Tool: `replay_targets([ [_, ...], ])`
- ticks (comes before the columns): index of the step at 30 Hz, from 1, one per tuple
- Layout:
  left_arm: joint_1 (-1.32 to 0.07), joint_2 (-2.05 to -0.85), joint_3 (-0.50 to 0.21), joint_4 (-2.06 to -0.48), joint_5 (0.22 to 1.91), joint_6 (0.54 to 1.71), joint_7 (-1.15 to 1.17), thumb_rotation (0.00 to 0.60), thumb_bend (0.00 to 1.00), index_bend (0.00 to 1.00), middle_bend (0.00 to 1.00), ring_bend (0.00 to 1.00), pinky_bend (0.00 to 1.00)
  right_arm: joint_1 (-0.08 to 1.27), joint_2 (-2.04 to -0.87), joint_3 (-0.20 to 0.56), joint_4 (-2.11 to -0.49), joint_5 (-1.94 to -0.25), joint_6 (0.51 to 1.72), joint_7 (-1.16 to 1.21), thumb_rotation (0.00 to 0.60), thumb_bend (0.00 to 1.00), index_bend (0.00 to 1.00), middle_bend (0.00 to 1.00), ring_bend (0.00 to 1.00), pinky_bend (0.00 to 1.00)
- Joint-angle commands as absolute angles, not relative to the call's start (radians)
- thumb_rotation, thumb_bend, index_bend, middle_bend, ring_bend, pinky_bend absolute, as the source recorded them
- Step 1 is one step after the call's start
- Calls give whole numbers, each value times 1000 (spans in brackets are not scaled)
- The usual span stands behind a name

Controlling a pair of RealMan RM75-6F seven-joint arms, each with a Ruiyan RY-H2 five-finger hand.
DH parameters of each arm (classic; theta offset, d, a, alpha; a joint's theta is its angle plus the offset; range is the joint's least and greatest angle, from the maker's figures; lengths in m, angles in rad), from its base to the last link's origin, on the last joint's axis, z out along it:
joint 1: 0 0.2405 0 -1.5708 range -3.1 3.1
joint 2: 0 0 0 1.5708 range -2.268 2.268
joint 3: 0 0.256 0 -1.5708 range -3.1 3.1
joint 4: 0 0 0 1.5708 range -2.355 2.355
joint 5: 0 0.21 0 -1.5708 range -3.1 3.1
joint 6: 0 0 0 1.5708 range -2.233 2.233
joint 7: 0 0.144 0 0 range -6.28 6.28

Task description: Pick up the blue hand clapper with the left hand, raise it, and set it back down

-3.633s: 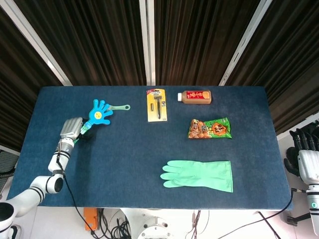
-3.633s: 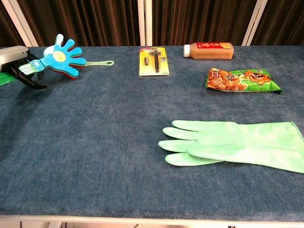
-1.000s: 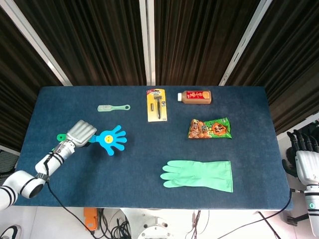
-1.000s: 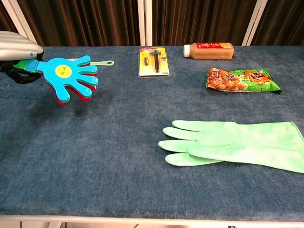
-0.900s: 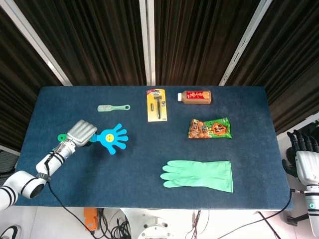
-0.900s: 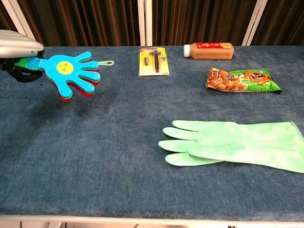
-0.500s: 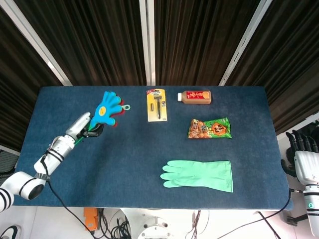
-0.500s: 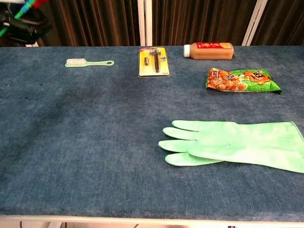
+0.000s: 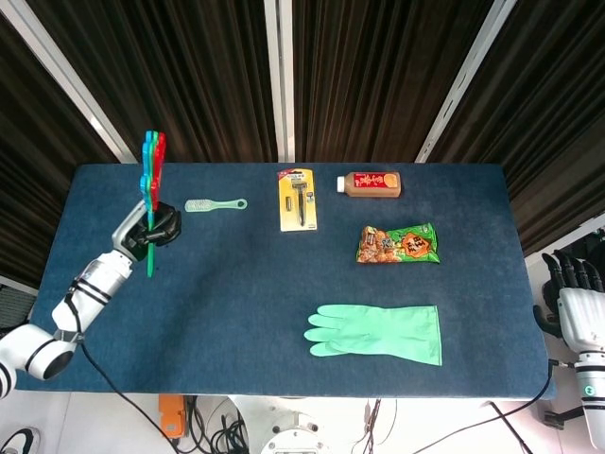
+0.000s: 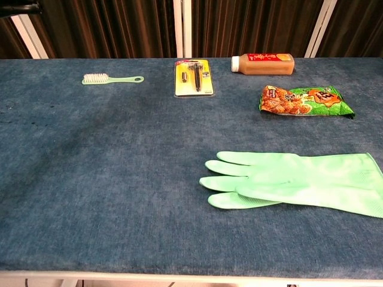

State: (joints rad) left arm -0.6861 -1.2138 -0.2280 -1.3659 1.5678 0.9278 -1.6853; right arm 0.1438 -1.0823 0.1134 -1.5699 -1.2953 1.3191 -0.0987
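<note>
In the head view my left hand [image 9: 151,228] grips the green handle of the blue hand clapper [image 9: 150,173] over the table's left side. The clapper stands upright and edge-on, its blue and red palms pointing up, well above the blue cloth. The chest view shows only a dark sliver of the hand [image 10: 18,7] at its top left corner, and the clapper is out of that frame. My right hand [image 9: 577,284] hangs off the table's right edge, holding nothing, fingers slightly curled.
A pale green brush [image 9: 215,204] lies just right of the raised hand. A yellow razor pack [image 9: 297,200], a brown bottle [image 9: 370,183], a snack bag [image 9: 398,243] and a green rubber glove [image 9: 378,333] lie further right on the blue table [image 9: 246,312].
My left hand has lifted the clapper higher and turned it from flat to upright and edge-on. It has left the chest view. The right hand has not moved.
</note>
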Motion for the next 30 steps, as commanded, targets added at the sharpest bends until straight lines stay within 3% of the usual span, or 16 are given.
replay_targets([
  [1, -763, -1203, -97, -1281, 1723, 821, -1099, 600, 805, 1000, 1000, 1000, 1000, 146, -1082, 113, -1573, -1290, 1312, -104, 600, 293, 0, 29, 0, 0],
  [6, -792, -1238, -46, -1258, 1696, 635, -541, 600, 804, 1000, 1000, 1000, 1000, 146, -1080, 112, -1578, -1282, 1307, -108, 600, 294, 0, 29, 0, 0],
  [9, -797, -1244, -48, -1274, 1621, 558, -364, 600, 804, 1000, 1000, 1000, 1000, 144, -1078, 112, -1575, -1275, 1305, -104, 600, 294, 0, 30, 0, 0],
  [18, -809, -1238, -59, -1331, 1415, 464, -140, 600, 804, 1000, 1000, 1000, 1000, 143, -1076, 111, -1571, -1273, 1301, -96, 600, 294, 0, 31, 0, 0],
  [23, -791, -1226, -96, -1383, 1325, 497, -196, 600, 804, 1000, 1000, 1000, 1000, 144, -1079, 110, -1568, -1277, 1301, -92, 600, 294, 0, 32, 0, 0],
  [27, -699, -1264, -208, -1426, 1318, 703, -522, 600, 804, 1000, 1000, 1000, 1000, 143, -1078, 110, -1568, -1279, 1304, -90, 600, 295, 0, 32, 0, 0],
  [30, -638, -1310, -284, -1414, 1335, 837, -896, 600, 804, 1000, 1000, 1000, 1000, 142, -1077, 111, -1569, -1279, 1306, -88, 600, 295, 0, 32, 0, 0],
])
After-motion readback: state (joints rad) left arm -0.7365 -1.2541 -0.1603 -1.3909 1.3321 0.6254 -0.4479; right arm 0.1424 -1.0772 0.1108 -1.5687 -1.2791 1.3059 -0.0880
